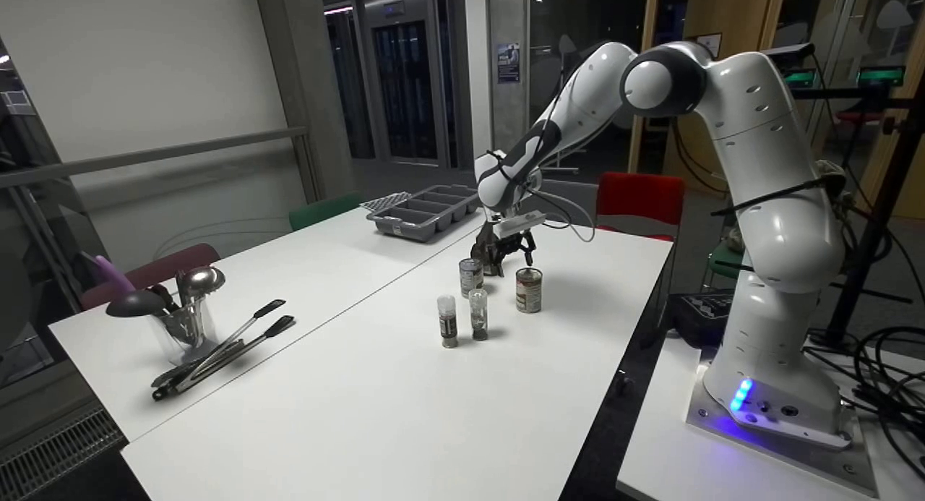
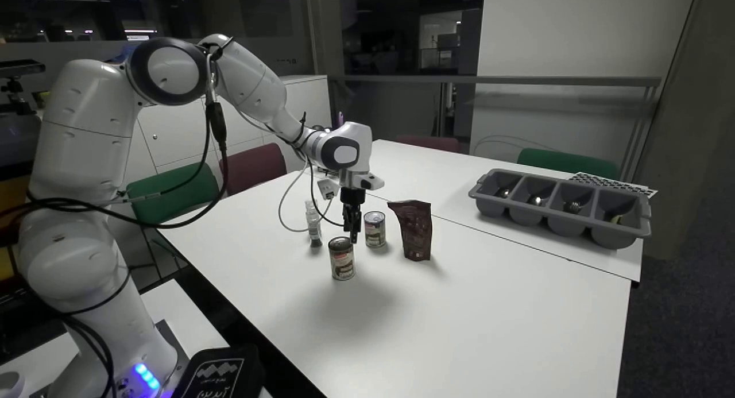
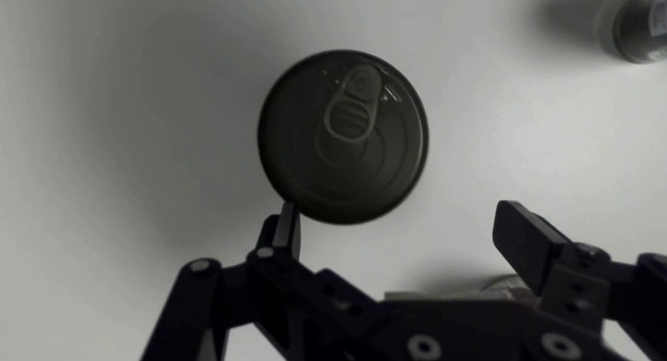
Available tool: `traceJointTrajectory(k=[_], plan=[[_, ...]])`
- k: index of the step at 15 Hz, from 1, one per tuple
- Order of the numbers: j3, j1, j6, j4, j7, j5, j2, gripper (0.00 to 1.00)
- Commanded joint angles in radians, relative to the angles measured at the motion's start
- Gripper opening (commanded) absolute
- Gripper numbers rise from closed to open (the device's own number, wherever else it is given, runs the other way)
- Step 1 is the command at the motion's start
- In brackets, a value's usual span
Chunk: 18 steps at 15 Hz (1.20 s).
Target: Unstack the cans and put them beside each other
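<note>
Bearing white Arabic-style script, a black case (image 2: 218, 372) sits beside the white robot base (image 2: 132, 332); print on a metal ring-pull can (image 2: 343, 267) and a second labelled metal can (image 2: 375, 230), upright and apart on a white table (image 2: 488, 317), is too small to read. The black two-fingered claw (image 3: 397, 215) is spread wide, one fingertip overlapping the ring-pull can's rim in the wrist view; contact cannot be told. There, a small cylindrical bottle (image 3: 643, 30) is cut off and the claw partly hides a shiny rounded shape (image 3: 508, 284).
</note>
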<state>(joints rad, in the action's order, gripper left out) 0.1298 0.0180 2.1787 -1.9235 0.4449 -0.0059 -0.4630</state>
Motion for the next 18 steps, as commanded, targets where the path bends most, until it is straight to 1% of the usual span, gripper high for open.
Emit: traceJointTrajectory(k=[1,6,8,9,12,15,18], plan=[[0.018,-0.010,0.135,-0.244,-0.023,-0.043,0.188,1.00],[0.027,0.003,0.253,-0.481,-0.022,-0.088,0.396,1.00],[0.014,0.017,0.262,-0.530,-0.069,-0.086,0.447,1.00],[0.006,0.023,0.257,-0.544,-0.104,-0.064,0.466,1.00],[-0.007,0.037,0.236,-0.560,-0.269,0.056,0.490,1.00],[-0.004,0.041,0.172,-0.524,-0.433,0.206,0.466,1.00],[0.007,0.057,0.094,-0.484,-0.506,0.289,0.419,1.00]])
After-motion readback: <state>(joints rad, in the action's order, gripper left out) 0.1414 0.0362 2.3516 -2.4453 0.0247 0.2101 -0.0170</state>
